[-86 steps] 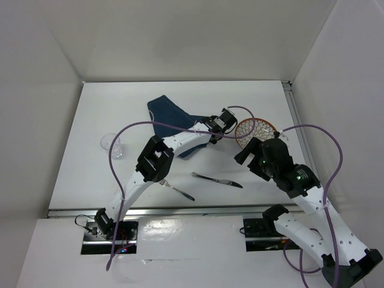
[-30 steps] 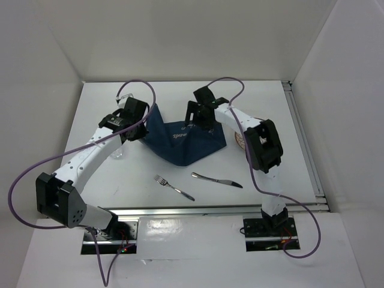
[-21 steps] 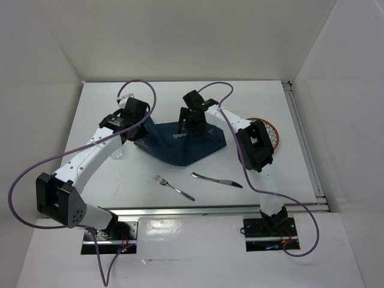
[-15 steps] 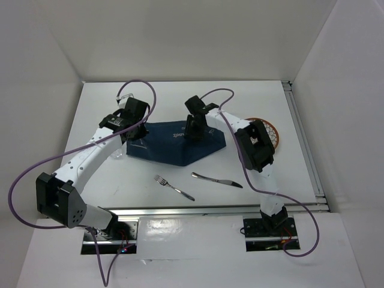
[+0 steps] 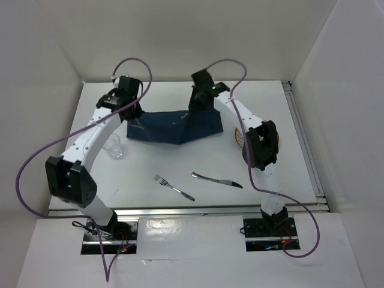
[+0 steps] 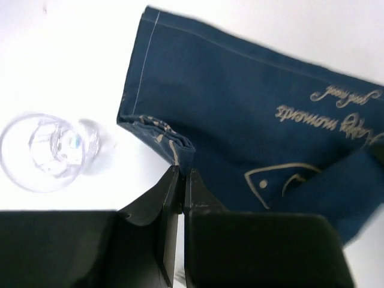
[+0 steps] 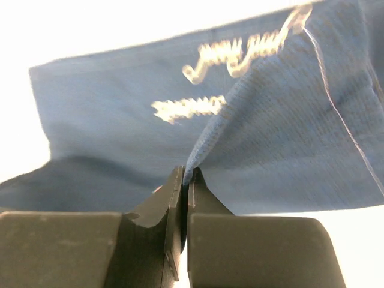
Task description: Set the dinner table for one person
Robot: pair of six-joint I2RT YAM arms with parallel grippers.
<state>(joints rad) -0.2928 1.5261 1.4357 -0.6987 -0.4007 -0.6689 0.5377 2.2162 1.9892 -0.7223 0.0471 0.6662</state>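
While both arms stretch toward the top of the overhead frame, the surface [image 5: 150, 162] fills the middle of that view, white and matte, running from the rail at the bottom up to the back wall. Over its upper middle is one navy placemat [image 5: 174, 126], held up by both grippers, with gold script and a fish outline showing in the left wrist view.

The left end effector [image 6: 182, 174] is at the cloth's left end, clenched, fingers pressed together right at a folded-over corner and grasping it. The right end effector [image 7: 186, 174] is at the cloth's top edge right of centre, clenched too, pinching up a ridge of the fabric; the lettering behind it is blurred.

Now the neighbours. One clear glass [image 5: 115, 147] stands upright just below and left of the placemat's lower left corner, near it but not touching. One plate [image 5: 238, 135] with a patterned face sits to the right of the cloth, and the right arm's forearm crosses over it, hiding most of it. Lower middle of the frame, one fork [image 5: 174, 187] and one knife [image 5: 217, 180] lie flat, angled, the knife to the right, apart from each other and well below the cloth.

Two purple cables arch over the arms near the top of the frame.
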